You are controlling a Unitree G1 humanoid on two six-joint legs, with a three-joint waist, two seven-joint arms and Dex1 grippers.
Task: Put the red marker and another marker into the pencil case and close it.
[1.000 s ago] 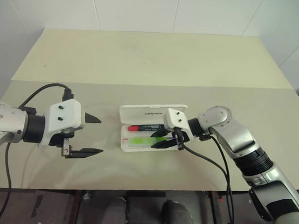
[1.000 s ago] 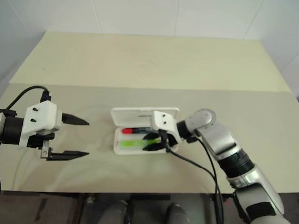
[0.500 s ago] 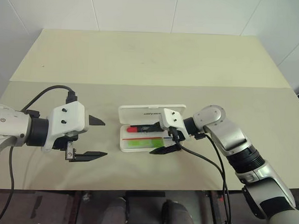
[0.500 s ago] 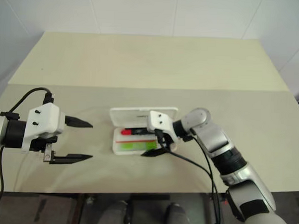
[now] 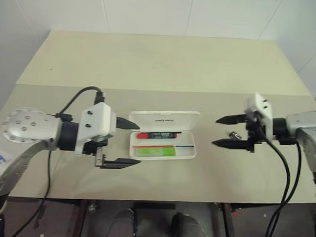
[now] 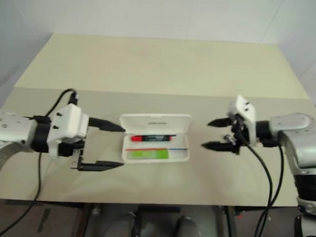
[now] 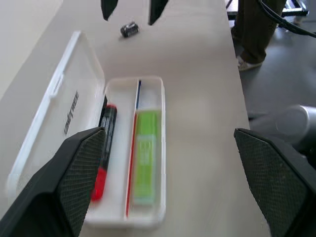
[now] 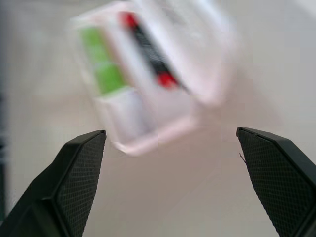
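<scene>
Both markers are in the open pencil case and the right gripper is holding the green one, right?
Not quite. The right gripper is open and empty, off to the case's side. The green marker lies in the open pencil case beside the red marker, as the left eye view shows.

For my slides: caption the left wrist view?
Open left gripper faces the open pencil case holding red marker and green highlighter.

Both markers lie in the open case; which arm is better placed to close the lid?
Left. The left gripper, jaws open, sits right beside the pencil case, near its raised lid. The right gripper, jaws open, stands apart, off to the case's other side.
</scene>
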